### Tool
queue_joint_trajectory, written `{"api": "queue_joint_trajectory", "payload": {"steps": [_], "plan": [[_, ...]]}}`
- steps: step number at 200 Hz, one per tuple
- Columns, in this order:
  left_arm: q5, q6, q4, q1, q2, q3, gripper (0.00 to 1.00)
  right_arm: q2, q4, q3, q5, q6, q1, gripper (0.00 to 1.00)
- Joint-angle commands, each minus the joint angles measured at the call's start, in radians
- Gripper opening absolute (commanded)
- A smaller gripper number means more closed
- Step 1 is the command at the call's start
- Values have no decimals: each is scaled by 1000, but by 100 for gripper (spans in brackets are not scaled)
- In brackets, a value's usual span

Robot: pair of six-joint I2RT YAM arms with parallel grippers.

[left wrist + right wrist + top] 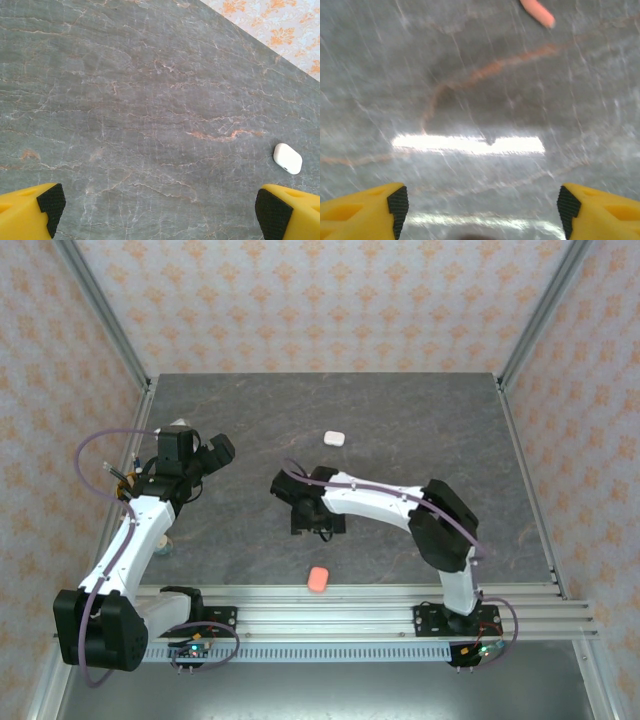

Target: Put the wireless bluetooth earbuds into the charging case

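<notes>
white charging case [334, 438] sits toward the far edge of the table [420, 420], coral case [319, 579] at the near edge; left claw [161, 206] and right claw [482, 207] gape wide, empty.

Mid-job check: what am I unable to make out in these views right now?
- white case: top view, too small to tell whether the lid is open; left wrist view, its shell hides any contents.
- pink earbud: right wrist view, motion-blurred and cut by the top edge.
- right gripper: top view, its fingertips hidden beneath its own wrist.
</notes>
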Motion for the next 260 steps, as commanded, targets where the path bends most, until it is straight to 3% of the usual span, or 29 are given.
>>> {"api": "queue_joint_trajectory", "payload": {"steps": [1,68,221,260], "plan": [[19,-10,-21,11,8,25,100,-64,-50,-51,11,-16,46,82],[29,-20,-11,9,18,20,100,-78,-22,-151,-71,132,133,86],[85,-2,19,9,29,0,100,31,86,-180,-140,333,205,76],[92,5,25,9,29,-8,100,45,105,-195,-128,356,210,69]]}}
